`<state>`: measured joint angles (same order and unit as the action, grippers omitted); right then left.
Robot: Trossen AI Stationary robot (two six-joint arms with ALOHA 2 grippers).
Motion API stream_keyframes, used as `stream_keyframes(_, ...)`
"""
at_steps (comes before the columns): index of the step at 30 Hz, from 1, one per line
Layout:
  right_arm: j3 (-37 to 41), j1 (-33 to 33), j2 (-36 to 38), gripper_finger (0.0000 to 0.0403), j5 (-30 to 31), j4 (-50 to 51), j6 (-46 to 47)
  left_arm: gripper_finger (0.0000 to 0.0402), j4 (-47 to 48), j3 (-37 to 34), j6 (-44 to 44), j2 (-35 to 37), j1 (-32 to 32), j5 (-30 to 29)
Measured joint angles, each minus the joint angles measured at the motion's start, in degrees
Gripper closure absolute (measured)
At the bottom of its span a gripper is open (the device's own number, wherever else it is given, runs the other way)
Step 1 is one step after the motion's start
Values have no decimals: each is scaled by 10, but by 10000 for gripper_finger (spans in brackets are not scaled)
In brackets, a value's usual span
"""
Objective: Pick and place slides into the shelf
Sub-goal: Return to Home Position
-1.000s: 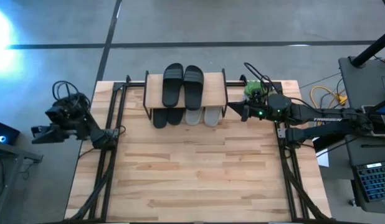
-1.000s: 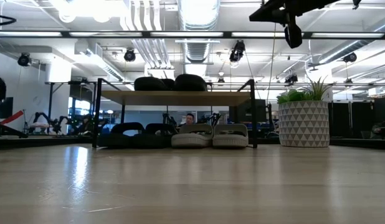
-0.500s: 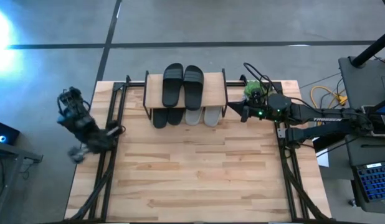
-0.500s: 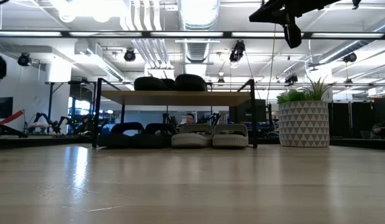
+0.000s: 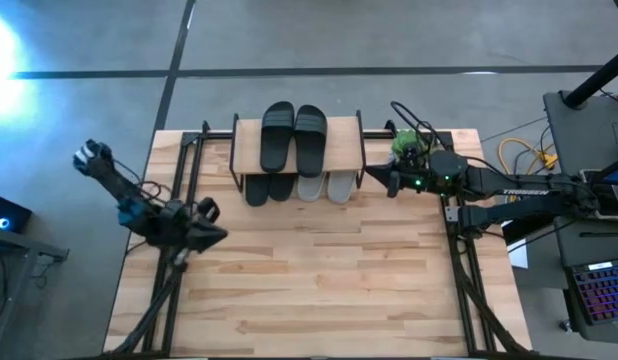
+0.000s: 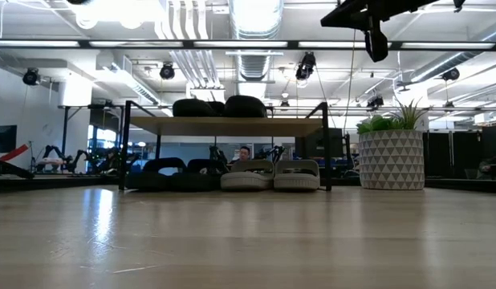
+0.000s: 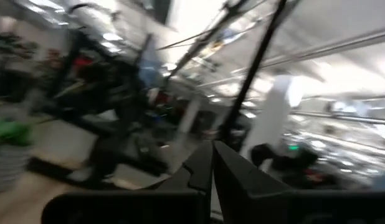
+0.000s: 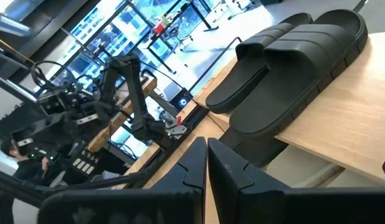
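Left gripper (image 7: 212, 149), dark fingers pressed together | slanted black pole (image 7: 251, 68) beyond | blurred room, bright ceiling lights (image 7: 192, 15) | green smear (image 7: 10, 132), possibly a potted plant

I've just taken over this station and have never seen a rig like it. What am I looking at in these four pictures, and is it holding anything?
This is a two-armed robot at a wooden table. One picture looks straight down, one looks level across the tabletop, and one camera rides on each wrist. At the table's far side stands a small shelf: a black pair of slides lies on its top board; another black pair and a grey pair sit underneath. A potted plant stands to its right. The left tool is over the table's left side, the right tool beside the shelf's right end. Both are shut and hold nothing.
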<state>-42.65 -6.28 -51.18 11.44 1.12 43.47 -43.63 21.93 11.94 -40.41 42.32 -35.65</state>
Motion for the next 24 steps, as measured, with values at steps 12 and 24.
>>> stream_keyframes(12, 0, 0, 0, 394, -48, 4, -17, 402, 122, -1, 9, 34, -260, 1)
stream_keyframes(24, 0, 0, 1, 394, -75, 21, -35, 402, 591, 120, 105, 236, -404, 145)
